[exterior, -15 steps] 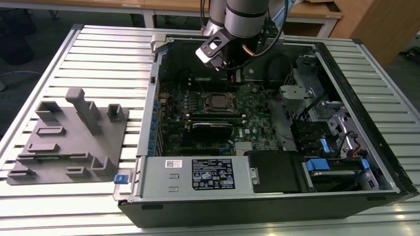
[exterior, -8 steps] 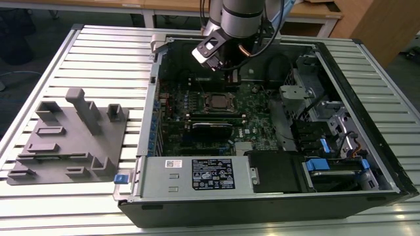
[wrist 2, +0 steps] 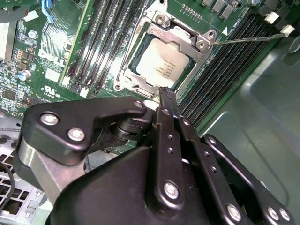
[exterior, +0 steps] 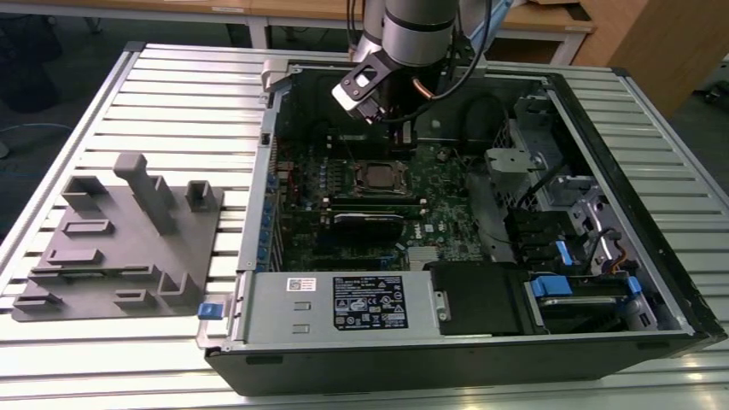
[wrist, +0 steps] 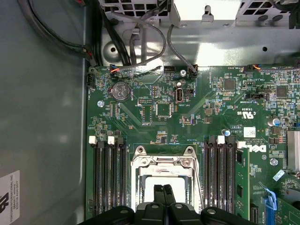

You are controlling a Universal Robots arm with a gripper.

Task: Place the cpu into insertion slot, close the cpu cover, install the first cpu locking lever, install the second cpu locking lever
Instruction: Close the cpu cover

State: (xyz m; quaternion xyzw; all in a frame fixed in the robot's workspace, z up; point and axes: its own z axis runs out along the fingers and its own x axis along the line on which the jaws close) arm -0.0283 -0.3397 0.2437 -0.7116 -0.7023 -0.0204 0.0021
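Pincer narrow, empty, beside cpu, which sits under lowered cover; lever sticks out free. Likely lever step: press steadily, staying clear of cpu.

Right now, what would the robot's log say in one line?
chip: seated in socket | cover: down around chip | jaws: shut, empty, over socket edge | lever: thin rod sticking out sideways

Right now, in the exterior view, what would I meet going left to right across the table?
grey holder rack → case's side wall → cpu in its socket → blue-tabbed drive bays
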